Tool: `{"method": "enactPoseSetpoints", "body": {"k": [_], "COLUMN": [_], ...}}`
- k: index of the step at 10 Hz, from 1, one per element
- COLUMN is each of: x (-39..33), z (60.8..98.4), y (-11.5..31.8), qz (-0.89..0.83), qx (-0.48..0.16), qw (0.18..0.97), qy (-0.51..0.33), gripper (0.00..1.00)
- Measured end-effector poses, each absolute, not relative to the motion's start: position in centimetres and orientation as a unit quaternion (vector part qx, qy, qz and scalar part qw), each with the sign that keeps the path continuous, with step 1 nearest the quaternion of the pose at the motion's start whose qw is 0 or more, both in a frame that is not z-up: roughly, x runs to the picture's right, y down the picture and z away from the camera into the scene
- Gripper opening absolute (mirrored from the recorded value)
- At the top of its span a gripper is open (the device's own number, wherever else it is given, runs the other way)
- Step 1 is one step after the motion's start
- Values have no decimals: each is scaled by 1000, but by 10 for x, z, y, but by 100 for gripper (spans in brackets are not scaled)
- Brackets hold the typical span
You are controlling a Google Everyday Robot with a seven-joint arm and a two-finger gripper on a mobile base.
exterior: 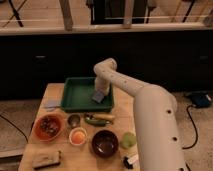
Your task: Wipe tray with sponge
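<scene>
Camera view: one tray (76,86), one sponge (98,96) inside, jaws at sponge.

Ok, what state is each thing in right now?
Gripper: lowered into the tray, on the sponge.
Sponge: in the tray's right part, beneath the gripper.
Tray: level, only the sponge inside.
Cloth: flat, left of the tray.
Orange bowl: holds dark bits.
Small bowl: holds something orange.
Dark bowl: looks empty.
Brown block: lying flat, front left.
</scene>
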State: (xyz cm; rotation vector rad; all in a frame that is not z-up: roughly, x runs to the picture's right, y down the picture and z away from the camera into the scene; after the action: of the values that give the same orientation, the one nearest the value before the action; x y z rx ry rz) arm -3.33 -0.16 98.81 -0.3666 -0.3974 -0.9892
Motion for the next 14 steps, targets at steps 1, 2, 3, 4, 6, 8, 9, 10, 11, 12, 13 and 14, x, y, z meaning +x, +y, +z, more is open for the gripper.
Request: {"method": "enactPoseSetpoints", "body": {"k": [1,2,3,4,6,8,9,10,11,12,13,14], "x": [-41,-53,-70,-81,-92,-85,-73,-62,-50,-39,-33,-29], "z": [990,992,992,989,970,955,949,948,949,953,961,968], "y": [-6,-10,-9,-3,24,44,53,55,55,48,40,31], "qz": [-471,-476,-489,-499,-519,-522,-519,-514,-507,-499,-494,-490], "qx": [-172,-169,-168,-168,-166,-167,-168,-170,-172,-173,-176,-176], "qw": [844,841,832,823,806,801,803,807,812,820,825,829], "qy": [-189,-193,-203,-212,-232,-240,-240,-237,-232,-221,-212,-205], "gripper": [0,0,0,0,0,0,0,0,0,0,0,0]}}
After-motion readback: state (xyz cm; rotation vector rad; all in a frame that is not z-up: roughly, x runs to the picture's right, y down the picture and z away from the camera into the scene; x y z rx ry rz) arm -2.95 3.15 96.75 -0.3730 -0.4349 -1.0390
